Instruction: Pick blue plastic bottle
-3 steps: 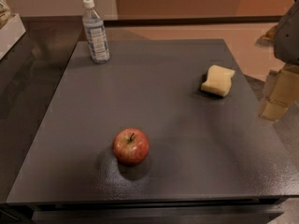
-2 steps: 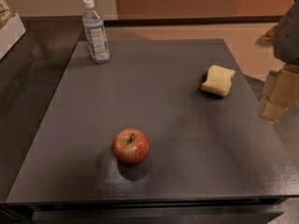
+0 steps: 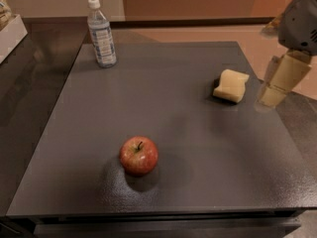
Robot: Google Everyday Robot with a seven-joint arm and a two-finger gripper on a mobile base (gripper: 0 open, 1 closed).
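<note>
In the single camera view, the only thing that had shifted over the last second was the gripper [image 3: 271, 95]. It had edged inward from the right border of the frame, toward the right edge of the dark table [image 3: 168, 103], and now hung just beyond that edge, near the yellow sponge [image 3: 231, 86]. It was released, and nothing appeared to be held in it. The blue plastic bottle [image 3: 101, 33] had not moved. It stood upright with its cap on in the far left corner of the table, close to both the back and left edges and well apart from the gripper. The apple [image 3: 138, 155] near the front and the sponge on the right had stayed put too. For the task this looked like the very start of the approach, with nearly the whole width of the table still to cross. The middle of the table between gripper and bottle lay bare, so a diagonal path passing behind the sponge seemed open, with the apple well out of the way. The tight spot was the bottle itself: a push from the right could tip it or slide it off the left edge, toward the white box [image 3: 11, 33] on the neighbouring surface.
</note>
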